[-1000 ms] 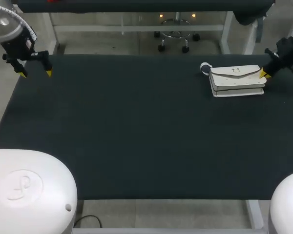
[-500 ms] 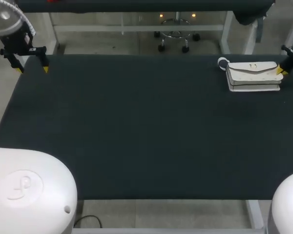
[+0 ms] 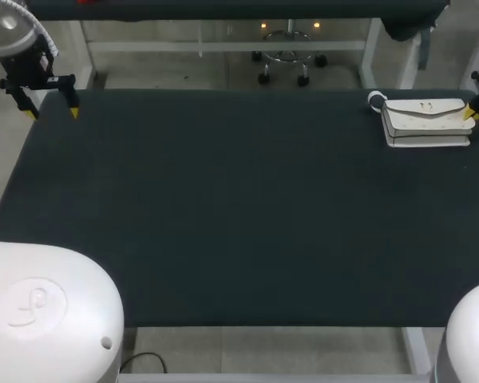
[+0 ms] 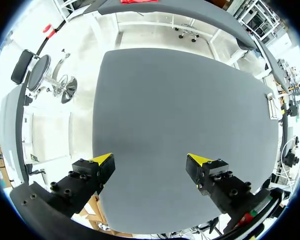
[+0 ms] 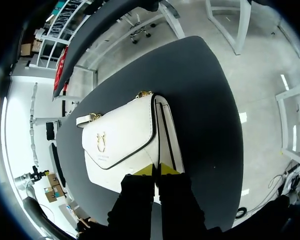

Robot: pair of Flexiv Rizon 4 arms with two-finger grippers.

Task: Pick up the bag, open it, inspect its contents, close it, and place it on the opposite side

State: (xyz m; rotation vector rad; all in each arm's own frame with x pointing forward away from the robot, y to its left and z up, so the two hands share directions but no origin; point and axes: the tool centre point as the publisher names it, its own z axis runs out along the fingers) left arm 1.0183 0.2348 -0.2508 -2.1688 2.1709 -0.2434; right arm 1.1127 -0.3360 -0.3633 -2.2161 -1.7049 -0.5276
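Looking down on a big dark bench (image 3: 223, 207), stretching wide from side to side and showing a flat, plain top. Carrying one white bag (image 3: 427, 122) near its far right corner, close to the back edge. Lying flat there with the flap facing up and a little white loop (image 3: 375, 99) sticking out at the end pointing toward the middle.
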